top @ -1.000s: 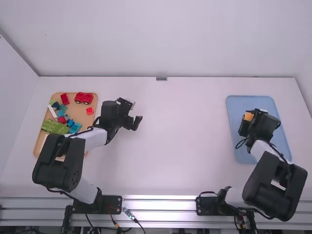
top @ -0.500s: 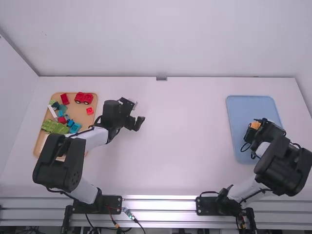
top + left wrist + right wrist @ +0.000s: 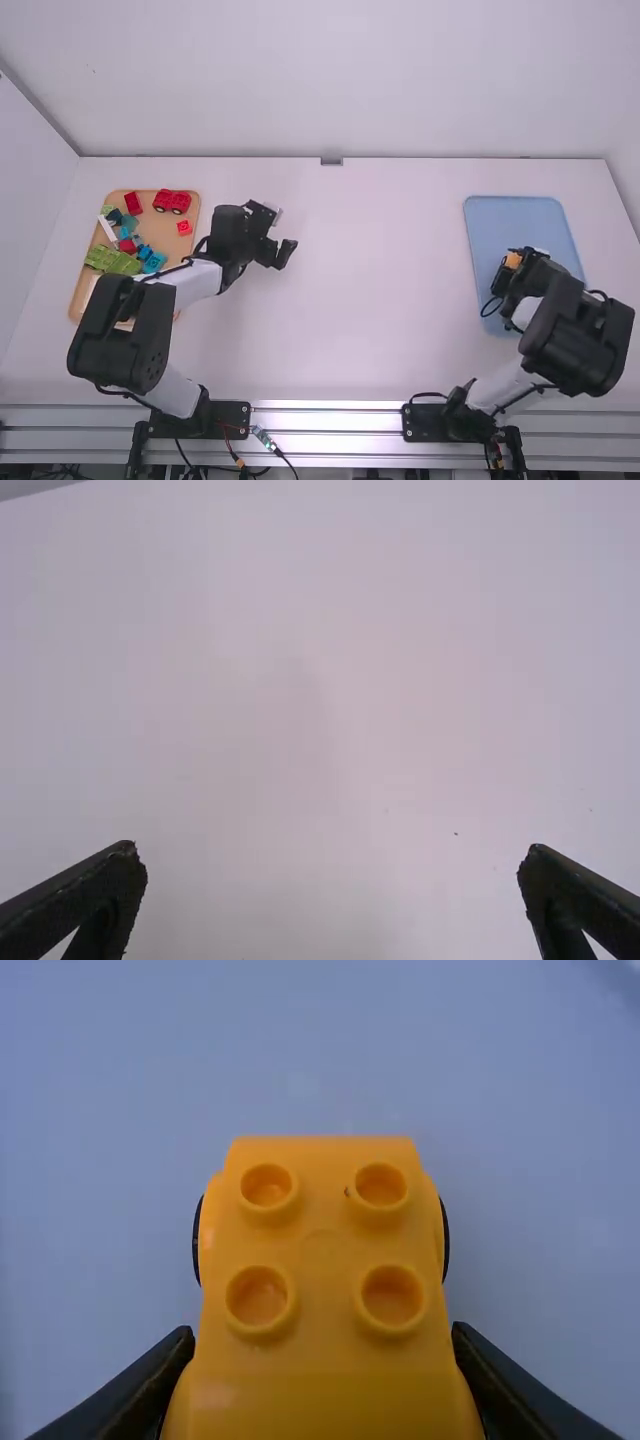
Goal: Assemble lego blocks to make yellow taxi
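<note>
At frame right, the right gripper [image 3: 323,1330] is clasping the yellow car [image 3: 320,1240]; uneven release is risking tilt. At left, the left gripper [image 3: 331,851] is gaping.

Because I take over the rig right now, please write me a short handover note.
Left gripper: jaws open, over the white table.
Right gripper: jaws closed on the yellow car piece.
Parts: yellow piece at the blue tray; other blocks in the tan tray.
Done: yellow piece at the blue tray; cannot tell if the taxi is complete.
Left: probably release it, then check the build.
</note>
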Robot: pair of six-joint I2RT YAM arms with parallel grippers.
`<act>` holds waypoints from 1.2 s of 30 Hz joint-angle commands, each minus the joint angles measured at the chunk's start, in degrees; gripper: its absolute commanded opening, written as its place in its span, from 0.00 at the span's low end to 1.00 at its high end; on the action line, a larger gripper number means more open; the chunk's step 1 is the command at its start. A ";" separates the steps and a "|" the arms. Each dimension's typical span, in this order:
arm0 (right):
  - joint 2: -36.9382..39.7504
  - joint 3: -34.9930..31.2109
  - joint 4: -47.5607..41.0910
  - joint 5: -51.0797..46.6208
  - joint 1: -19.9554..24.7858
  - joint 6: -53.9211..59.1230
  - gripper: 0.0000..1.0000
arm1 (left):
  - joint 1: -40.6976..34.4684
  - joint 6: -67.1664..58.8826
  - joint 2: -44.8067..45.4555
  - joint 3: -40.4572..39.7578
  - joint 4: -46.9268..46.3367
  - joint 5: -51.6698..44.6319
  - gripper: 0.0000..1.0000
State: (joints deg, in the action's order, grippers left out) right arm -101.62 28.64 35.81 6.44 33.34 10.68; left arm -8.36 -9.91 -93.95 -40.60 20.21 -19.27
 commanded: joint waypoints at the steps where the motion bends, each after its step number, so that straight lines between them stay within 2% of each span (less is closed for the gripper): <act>1: -0.31 0.44 -0.52 -0.28 0.85 -0.35 0.53 | -0.28 0.07 1.07 -0.88 -0.22 -0.72 0.99; 2: -0.31 0.44 -0.50 -0.28 0.85 -0.35 0.58 | -0.26 0.04 1.07 -0.90 -0.22 -0.72 0.99; 3: -0.31 0.42 -0.46 -0.28 0.76 -0.39 0.68 | -0.28 0.04 1.07 -0.88 -0.24 -0.72 0.99; 4: -0.31 0.42 -0.42 -0.35 0.70 -0.35 0.93 | -0.28 0.07 1.07 -0.90 -0.28 -0.72 0.99; 5: -0.31 0.42 -0.42 -0.33 0.76 -0.35 0.99 | -0.28 0.04 1.07 -0.88 -0.28 -0.72 0.99; 15: 0.41 0.26 -1.03 -0.48 0.31 -1.86 0.99 | -0.26 0.09 1.07 -0.88 -0.24 -0.67 0.99; 19: 4.91 0.26 -6.40 -0.52 0.33 -1.86 0.99 | -0.28 0.07 1.07 -0.88 -0.20 -0.65 0.99; 27: 19.97 0.20 -18.16 -0.48 -2.27 -1.95 0.99 | -0.22 4.37 1.07 -0.95 -0.09 8.44 0.99; 36: 37.48 0.20 -29.38 -0.44 -11.19 -1.90 0.99 | -0.33 4.57 1.18 -0.95 0.87 11.83 0.99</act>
State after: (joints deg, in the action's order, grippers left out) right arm -67.79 28.64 7.44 6.04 24.18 9.17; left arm -8.38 -6.13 -93.93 -40.60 20.86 -9.85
